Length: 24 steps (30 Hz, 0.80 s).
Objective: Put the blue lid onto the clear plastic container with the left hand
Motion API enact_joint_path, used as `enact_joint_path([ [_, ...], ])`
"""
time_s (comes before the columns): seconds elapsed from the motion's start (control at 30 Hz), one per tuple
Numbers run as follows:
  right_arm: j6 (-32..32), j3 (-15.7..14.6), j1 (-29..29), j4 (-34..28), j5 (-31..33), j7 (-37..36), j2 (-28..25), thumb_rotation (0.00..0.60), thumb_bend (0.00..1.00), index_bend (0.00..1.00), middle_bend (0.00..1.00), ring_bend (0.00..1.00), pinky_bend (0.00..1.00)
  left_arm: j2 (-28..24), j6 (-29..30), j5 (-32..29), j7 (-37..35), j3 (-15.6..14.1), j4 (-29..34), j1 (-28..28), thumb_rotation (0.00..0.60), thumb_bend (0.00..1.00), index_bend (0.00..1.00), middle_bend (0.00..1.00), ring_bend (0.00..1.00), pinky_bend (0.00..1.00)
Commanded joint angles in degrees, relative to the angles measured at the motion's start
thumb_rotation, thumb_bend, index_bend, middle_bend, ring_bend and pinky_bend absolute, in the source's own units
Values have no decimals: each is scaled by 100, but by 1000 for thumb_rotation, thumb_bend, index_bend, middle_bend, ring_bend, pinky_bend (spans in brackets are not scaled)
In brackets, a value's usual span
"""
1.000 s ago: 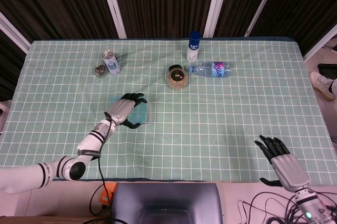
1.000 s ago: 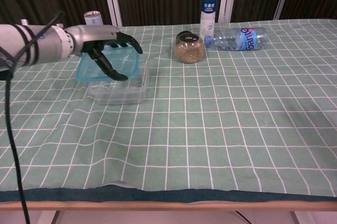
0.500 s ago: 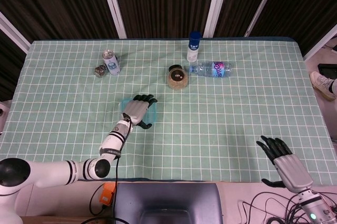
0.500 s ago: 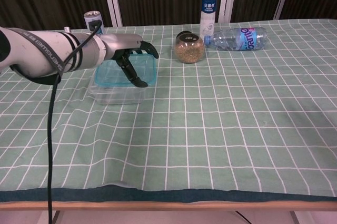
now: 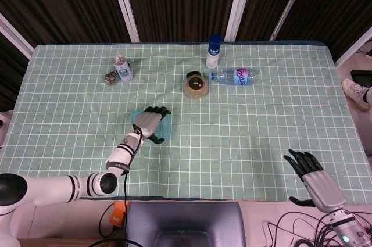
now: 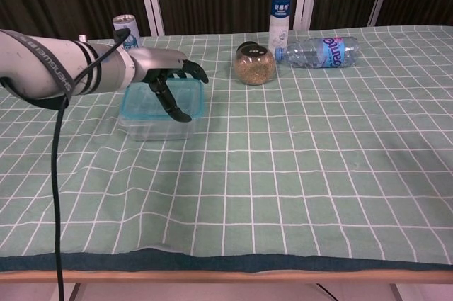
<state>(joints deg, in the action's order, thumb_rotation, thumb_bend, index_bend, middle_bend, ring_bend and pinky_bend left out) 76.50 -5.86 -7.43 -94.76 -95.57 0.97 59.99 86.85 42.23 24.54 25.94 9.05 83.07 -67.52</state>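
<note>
— Where was the blue lid (image 6: 139,103)?
— It sat atop the clear plastic container (image 6: 157,128) on the checked surface (image 6: 297,159), under the left hand (image 6: 164,73), whose fingers (image 6: 172,105) curled down onto it.
— The right hand (image 5: 314,179)?
— Near the front edge, fingers spread, holding nothing.

Our silver left hand (image 6: 164,74) reached forward, dark fingers (image 6: 185,71) curled downward; our right hand (image 5: 311,174) rested low, fingers spread.
</note>
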Motion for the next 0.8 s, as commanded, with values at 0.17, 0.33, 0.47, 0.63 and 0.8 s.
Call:
enact_joint_path([
  [0.17,2,-5,6,1,-3,23,7,600,217,0,0,0,0,-83,-213,143,-183,-40,-72,40,600,277,134,383,700,867],
  [0.33,7,6,10,-6,18,37,11,600,217,0,0,0,0,-134,-381,144,-291,-96,-160,39,600,279,131,383,700,867],
  [0.47,11,7,18,-5,27,44,13,600,217,0,0,0,0,-151,-457,158,-346,-142,-210,23,600,279,129,383,700,867],
  [0.63,19,13,23,-8,35,54,14,600,217,0,0,0,0,-183,-511,181,-408,-190,-209,-2,600,278,124,383,700,868],
  [0.8,41,11,33,-1,25,42,11,600,217,0,0,0,0,-194,-547,166,-454,-259,-216,-22,600,278,123,383,700,867],
])
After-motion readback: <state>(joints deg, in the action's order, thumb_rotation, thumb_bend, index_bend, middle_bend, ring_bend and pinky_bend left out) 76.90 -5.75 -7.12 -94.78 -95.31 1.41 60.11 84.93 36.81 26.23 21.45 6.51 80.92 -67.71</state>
